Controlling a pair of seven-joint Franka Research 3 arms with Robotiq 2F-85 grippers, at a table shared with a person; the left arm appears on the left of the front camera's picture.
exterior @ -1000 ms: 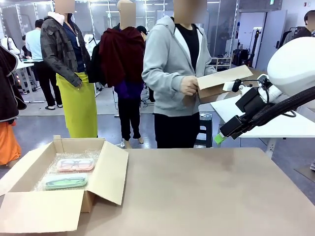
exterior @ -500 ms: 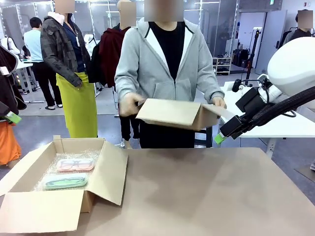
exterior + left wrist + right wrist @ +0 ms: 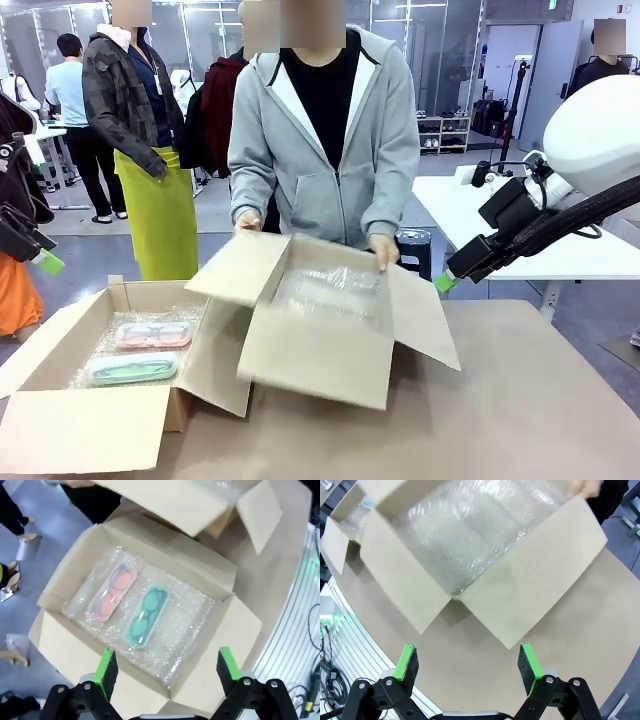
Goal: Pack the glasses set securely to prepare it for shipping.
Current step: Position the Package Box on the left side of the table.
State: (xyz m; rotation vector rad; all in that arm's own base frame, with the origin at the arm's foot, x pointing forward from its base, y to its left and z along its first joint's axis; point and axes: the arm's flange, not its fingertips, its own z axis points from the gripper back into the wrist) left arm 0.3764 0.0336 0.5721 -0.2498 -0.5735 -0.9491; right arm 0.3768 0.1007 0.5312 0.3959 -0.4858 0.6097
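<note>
Both grippers are hovering with jaws wide, the left gripper (image 3: 164, 669) above the near-left open box (image 3: 215, 365), where the mint case (image 3: 132, 369) and pink case (image 3: 153, 334) are lying side by side on bubble wrap (image 3: 112, 335). Farther back, a person's hands (image 3: 383, 250) are holding a second bubble-lined box (image 3: 320, 350) over the counter (image 3: 500, 420), under the right gripper (image 3: 468, 662).

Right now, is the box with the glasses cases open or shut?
Open. The box has its flaps spread out, and the pink case and green case show inside.

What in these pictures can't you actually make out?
- Second box, front view: its near wall hides the floor inside; motion blur softens its edges.
- Same box, right wrist view: bubble wrap glare hides whether anything lies under it.
- Mint green case, left wrist view: the glasses inside are too blurred to make out in detail.
- Person's hand, front view: partly behind a flap.
</note>
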